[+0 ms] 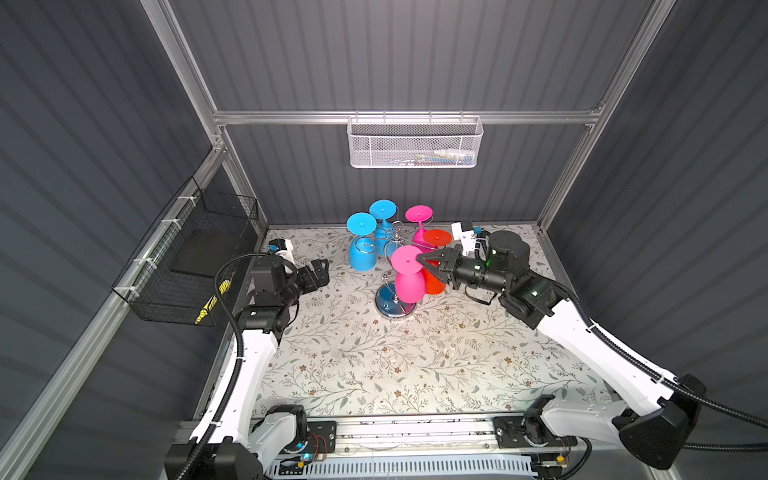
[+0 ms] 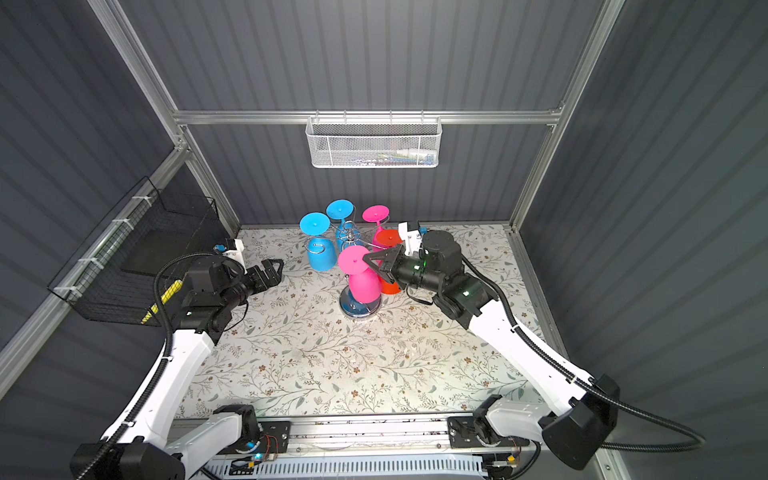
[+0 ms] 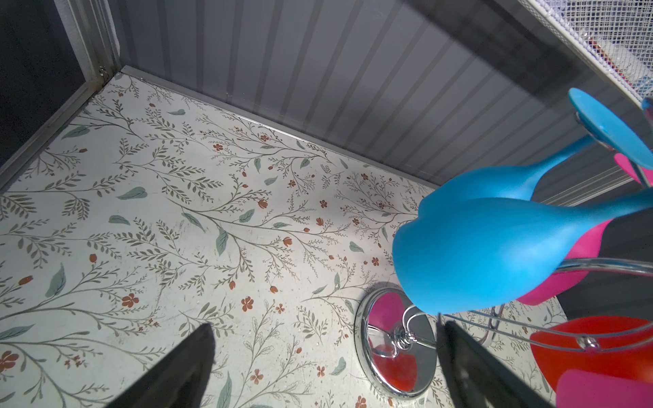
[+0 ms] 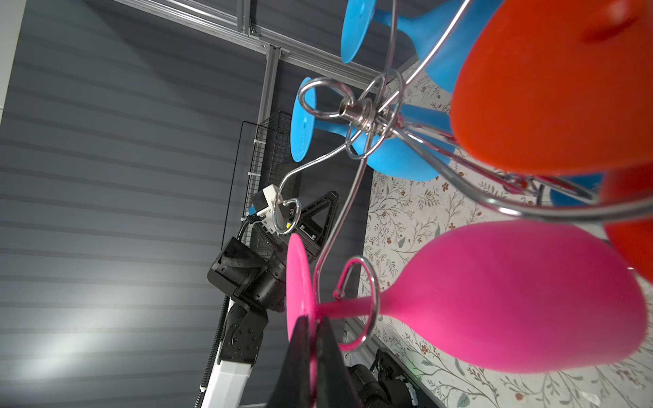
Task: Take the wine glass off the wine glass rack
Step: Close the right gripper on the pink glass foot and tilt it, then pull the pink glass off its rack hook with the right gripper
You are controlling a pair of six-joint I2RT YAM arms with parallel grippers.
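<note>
The left gripper (image 1: 321, 266) hovered wide open and empty, left of the wine glass rack (image 1: 395, 309). On the rack's near arm hung the pink wine glass (image 1: 409, 274), its foot rim pinched by the closed right gripper (image 1: 424, 259).

The chrome wine glass rack (image 1: 395, 307) stands near the table's far edge; a pink wine glass (image 1: 408, 277) hangs inverted from it.
</note>
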